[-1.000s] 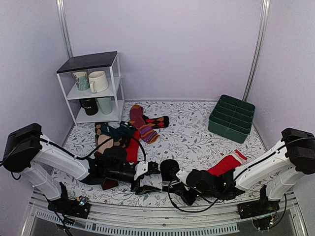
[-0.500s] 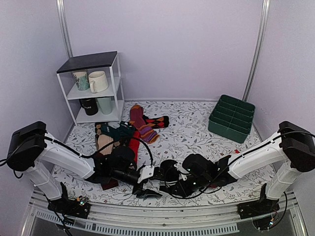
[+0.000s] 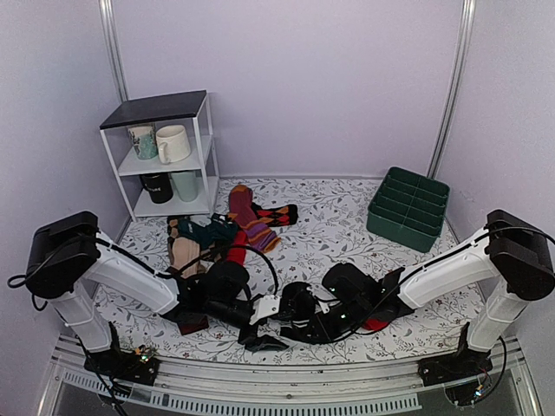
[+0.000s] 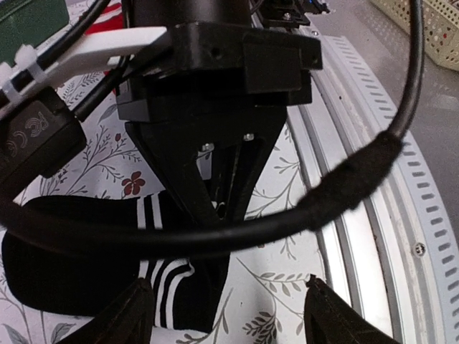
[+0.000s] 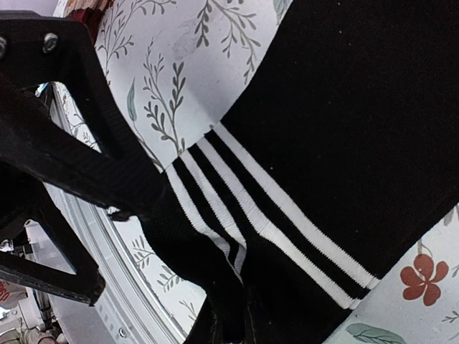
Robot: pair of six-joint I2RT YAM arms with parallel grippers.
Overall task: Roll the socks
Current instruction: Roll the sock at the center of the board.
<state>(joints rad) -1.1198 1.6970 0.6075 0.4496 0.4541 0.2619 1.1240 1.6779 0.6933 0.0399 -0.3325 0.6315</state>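
Right end effector [image 4: 223, 206] clamped on the socks' [image 5: 344, 143] cuff, apparently to anchor it, directly ahead of spread-apart left end effector [image 4: 226, 304].

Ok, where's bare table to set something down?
Best: the floral tablecloth between the mixed sock pile and the green plastic compartment bin. Crowded: front centre around the black white-striped fabric socks, and left by the white shelf rack.
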